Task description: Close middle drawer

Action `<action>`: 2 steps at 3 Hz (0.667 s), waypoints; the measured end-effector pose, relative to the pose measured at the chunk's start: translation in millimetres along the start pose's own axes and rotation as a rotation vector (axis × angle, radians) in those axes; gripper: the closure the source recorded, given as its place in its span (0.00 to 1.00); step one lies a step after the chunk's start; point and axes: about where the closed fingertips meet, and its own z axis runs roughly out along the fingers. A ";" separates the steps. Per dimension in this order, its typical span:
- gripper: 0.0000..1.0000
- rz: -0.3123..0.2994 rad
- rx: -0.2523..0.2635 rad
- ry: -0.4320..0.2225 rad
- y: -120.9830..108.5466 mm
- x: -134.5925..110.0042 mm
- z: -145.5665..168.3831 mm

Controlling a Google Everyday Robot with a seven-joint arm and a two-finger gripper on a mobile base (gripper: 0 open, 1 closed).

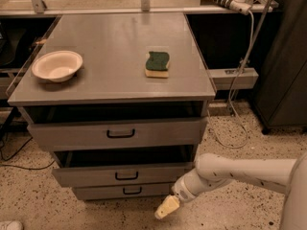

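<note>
The middle drawer (120, 175) is a grey metal drawer with a small black bar handle, second of three in the cabinet. It stands only slightly out, with a dark gap above its front. My gripper (165, 208) hangs low at the cabinet's front right corner, below and to the right of the middle drawer's front, pointing down toward the floor. It is apart from the drawer. The uppermost drawer (117, 133) stands slightly out too. The lowest drawer (122, 190) sits further back.
On the cabinet top (115, 80) lie a white bowl (56, 65) at the left and a green-and-yellow sponge (158, 63) right of centre. A white cable (240, 99) hangs at the right, next to a dark cabinet (283, 71). The floor (240, 210) is speckled.
</note>
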 end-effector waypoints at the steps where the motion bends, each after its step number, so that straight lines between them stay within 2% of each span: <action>1: 0.42 0.000 0.000 0.000 0.0 0.0 0.0; 2: 0.66 0.000 0.000 0.000 0.0 -0.1 0.0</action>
